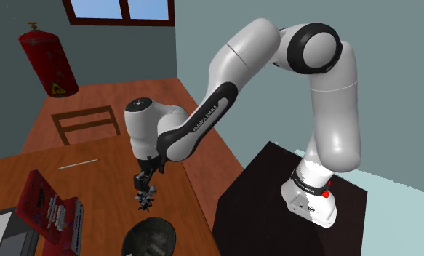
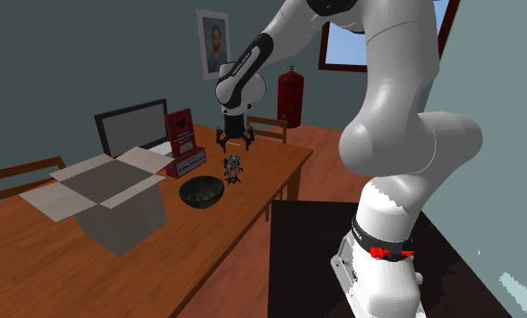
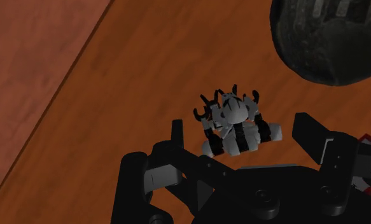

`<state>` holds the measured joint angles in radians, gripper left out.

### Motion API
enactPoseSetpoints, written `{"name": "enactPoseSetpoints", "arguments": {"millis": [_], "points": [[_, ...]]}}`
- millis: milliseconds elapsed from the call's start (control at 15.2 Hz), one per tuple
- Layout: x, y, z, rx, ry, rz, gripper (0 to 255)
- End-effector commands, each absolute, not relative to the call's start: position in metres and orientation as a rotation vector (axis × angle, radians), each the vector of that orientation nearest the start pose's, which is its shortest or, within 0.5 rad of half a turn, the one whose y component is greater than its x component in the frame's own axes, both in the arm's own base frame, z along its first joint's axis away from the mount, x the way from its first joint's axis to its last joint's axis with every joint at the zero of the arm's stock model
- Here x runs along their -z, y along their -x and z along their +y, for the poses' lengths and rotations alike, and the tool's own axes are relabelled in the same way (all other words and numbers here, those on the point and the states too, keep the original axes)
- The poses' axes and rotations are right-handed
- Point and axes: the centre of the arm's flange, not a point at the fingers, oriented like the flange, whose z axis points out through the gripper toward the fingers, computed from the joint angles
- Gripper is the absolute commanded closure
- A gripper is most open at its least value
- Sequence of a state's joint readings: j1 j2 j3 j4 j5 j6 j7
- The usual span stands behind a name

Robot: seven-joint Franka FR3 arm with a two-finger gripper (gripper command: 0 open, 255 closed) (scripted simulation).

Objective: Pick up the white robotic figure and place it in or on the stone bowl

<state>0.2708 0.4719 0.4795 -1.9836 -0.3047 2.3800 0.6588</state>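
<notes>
A white robot arm (image 1: 225,94) reached down from its dark stand over a wooden table (image 1: 94,190). Its black gripper (image 1: 143,182) hung just above a small white and black robotic figure (image 1: 146,198), which appeared to stand on the table near the edge facing the stand.

In the wrist view the gripper (image 3: 240,130) looked straight down on the figure (image 3: 231,114). The two fingers (image 3: 311,137) stood wide apart, one on each side of the figure, and neither touched it. Nothing was held.

A dark, rough bowl (image 3: 330,38), empty as far as could be seen, sat on the table near the figure but apart from it. In the second exterior view the bowl (image 2: 202,191) lay to the left of the figure (image 2: 233,168), with the gripper (image 2: 235,141) directly above the figure. An open cardboard box (image 2: 108,194) and a red box (image 2: 184,140) stood farther along the table, and a red fire extinguisher (image 2: 290,95) stood by the wall behind.

The task seemed to be at an early stage. The gripper was lined up over the figure, but the grasp was not yet made. What remained, judging by the scene, was to lower around the figure, close on it, lift it, carry it the short way to the bowl and release it there.
</notes>
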Motion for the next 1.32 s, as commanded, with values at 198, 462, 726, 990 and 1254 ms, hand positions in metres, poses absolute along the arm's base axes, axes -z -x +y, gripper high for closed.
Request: {"name": "enactPoseSetpoints", "arguments": {"millis": [198, 462, 726, 990, 1254], "points": [[-0.219, -0.456, 0.415, -0.009, 3.113, -0.427, 0], [-0.2, -0.456, 0.415, -0.009, 3.113, -0.427, 0], [-0.2, -0.456, 0.415, -0.009, 3.113, -0.427, 0], [-0.2, -0.456, 0.415, -0.009, 3.113, -0.427, 255], [-0.2, -0.456, 0.415, -0.009, 3.113, -0.427, 255]]}}
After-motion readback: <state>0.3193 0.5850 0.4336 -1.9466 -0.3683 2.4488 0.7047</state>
